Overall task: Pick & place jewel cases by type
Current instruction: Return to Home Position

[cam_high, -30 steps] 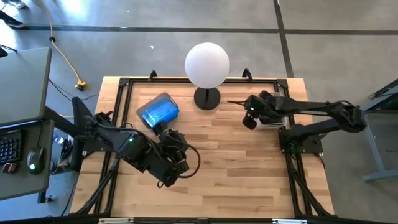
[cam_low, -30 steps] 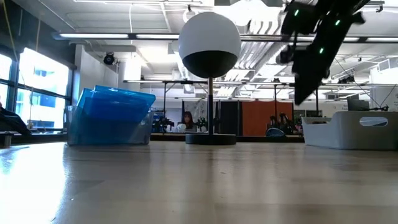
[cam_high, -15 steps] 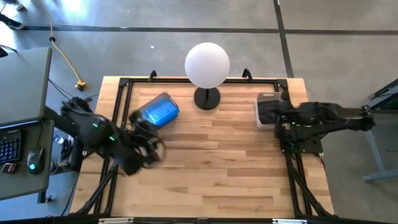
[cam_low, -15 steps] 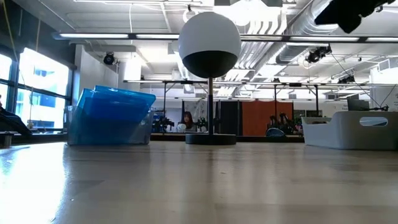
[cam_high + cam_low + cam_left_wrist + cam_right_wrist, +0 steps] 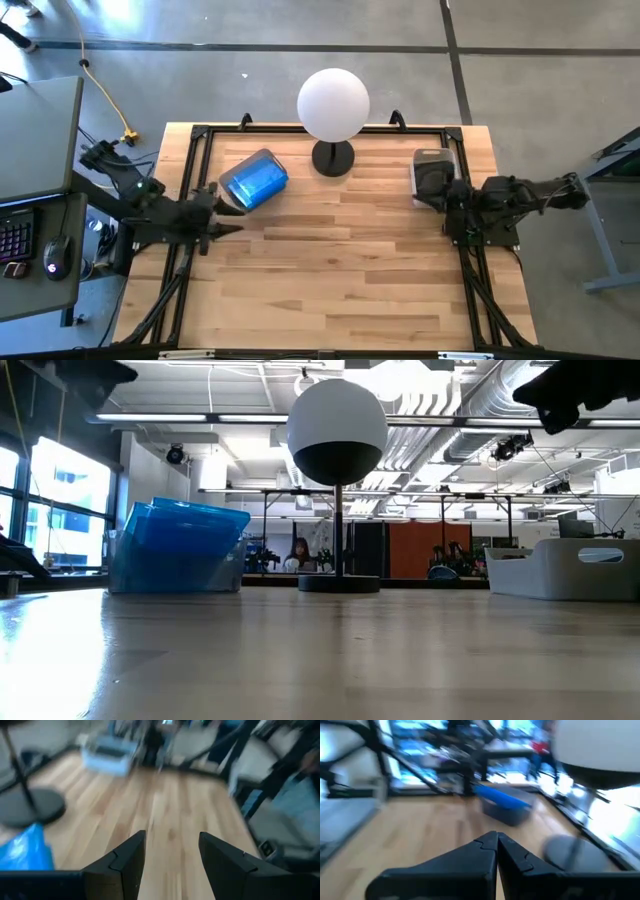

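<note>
The translucent blue jewel cases point(image 5: 255, 180) stand stacked and leaning in a clear bin point(image 5: 180, 548) on the table's far left part; they also show in the right wrist view point(image 5: 504, 800). A dark shape, perhaps the dark cases, lies in the grey bin point(image 5: 432, 168) at the table's right edge. My left gripper point(image 5: 225, 218) is open and empty at the left edge, just near of the blue cases point(image 5: 22, 851); its fingers frame bare wood point(image 5: 170, 850). My right gripper point(image 5: 441, 193) is shut and empty beside the grey bin point(image 5: 588, 566).
A lamp with a white globe point(image 5: 333, 104) stands on a round black base point(image 5: 333, 157) at the middle of the far edge. A black frame point(image 5: 200, 135) runs around the tabletop. The wooden top point(image 5: 340, 270) between the arms is bare.
My left arm has drawn back from the table's middle to its left edge, ending beside the blue cases. My right arm has pulled back from over the table, left of the grey bin, to the right edge. The cases and bins have stayed in place.
</note>
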Robot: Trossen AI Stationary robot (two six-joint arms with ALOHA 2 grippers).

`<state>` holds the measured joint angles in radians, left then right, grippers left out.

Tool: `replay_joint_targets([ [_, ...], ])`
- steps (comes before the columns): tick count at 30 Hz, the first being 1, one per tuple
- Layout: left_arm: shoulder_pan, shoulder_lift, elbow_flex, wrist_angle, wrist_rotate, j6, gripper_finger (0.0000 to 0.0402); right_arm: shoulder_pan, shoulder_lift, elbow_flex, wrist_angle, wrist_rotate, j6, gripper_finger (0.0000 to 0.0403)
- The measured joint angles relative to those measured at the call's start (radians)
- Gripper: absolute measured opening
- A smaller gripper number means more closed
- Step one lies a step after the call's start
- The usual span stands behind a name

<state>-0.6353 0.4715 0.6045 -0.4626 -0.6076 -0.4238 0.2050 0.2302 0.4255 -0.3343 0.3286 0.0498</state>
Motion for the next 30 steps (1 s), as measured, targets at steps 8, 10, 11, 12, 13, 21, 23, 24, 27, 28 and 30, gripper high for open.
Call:
replay_joint_targets([
  [8,0.003,-0.47,-0.482,0.528,0.015,0.291,0.0182,0.0,-0.13,-0.109,0.174,-0.189,-0.108,0.0001],
  [10,0.012,-0.464,-0.519,0.626,0.071,0.369,0.0182,0.0,-0.182,-0.121,0.178,-0.189,-0.108,0.0],
  [11,0.022,-0.464,-0.531,0.634,0.105,0.407,0.0182,0.0,-0.204,-0.13,0.183,-0.19,-0.105,0.0],
  [12,0.033,-0.451,-0.535,0.644,0.129,0.437,0.0182,0.0,-0.226,-0.136,0.184,-0.197,-0.101,0.0],
  [13,0.05,-0.437,-0.54,0.665,0.146,0.444,0.0182,-0.001,-0.226,-0.146,0.188,-0.213,-0.096,0.0001],
  [21,0.244,-0.461,-0.588,0.7,0.401,0.397,0.0182,0.0,-0.224,-0.281,0.341,-0.275,-0.098,0.0],
  [23,0.286,-0.451,-0.589,0.683,0.431,0.394,0.0182,0.0,-0.225,-0.314,0.412,-0.27,-0.11,0.0001],
  [24,0.304,-0.449,-0.589,0.682,0.442,0.394,0.0182,0.0,-0.225,-0.334,0.436,-0.268,-0.111,0.0001],
  [27,0.343,-0.449,-0.589,0.643,0.434,0.393,0.0182,-0.001,-0.224,-0.392,0.497,-0.265,-0.114,0.0002],
  [28,0.351,-0.449,-0.59,0.613,0.433,0.387,0.0182,-0.001,-0.224,-0.408,0.52,-0.263,-0.133,0.0002],
  [30,0.357,-0.448,-0.59,0.557,0.437,0.361,0.0182,-0.001,-0.223,-0.414,0.516,-0.243,-0.198,0.0002],
])
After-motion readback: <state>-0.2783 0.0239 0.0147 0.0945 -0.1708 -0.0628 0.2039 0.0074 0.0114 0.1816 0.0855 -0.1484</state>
